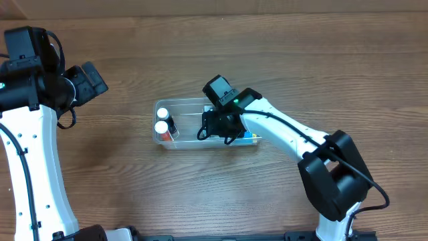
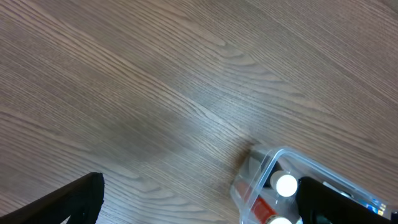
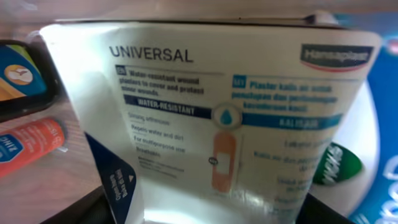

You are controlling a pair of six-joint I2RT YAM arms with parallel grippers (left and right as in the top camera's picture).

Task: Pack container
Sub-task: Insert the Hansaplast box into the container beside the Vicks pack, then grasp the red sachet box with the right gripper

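Observation:
The clear plastic container (image 1: pixel 180 102) lies mid-table; its corner shows in the left wrist view (image 2: pixel 261 165). Two white-capped bottles (image 1: pixel 162 120) stand at its left end, both caps visible in the left wrist view (image 2: pixel 286 184). My right gripper (image 1: pixel 224 127) is down inside the container, part open, with a white plaster box (image 3: pixel 211 112) printed "UNIVERSAL" close in front of its camera. My left gripper (image 1: pixel 93 80) is open and empty, up and left of the container (image 2: pixel 199 199).
In the right wrist view an orange tube (image 3: pixel 31 143) and a dark-edged pack (image 3: pixel 18 74) lie left of the box, and a blue packet (image 3: pixel 379 124) lies right of it. That packet sits at the container's right end (image 1: pixel 253 137). Bare wood table surrounds the container.

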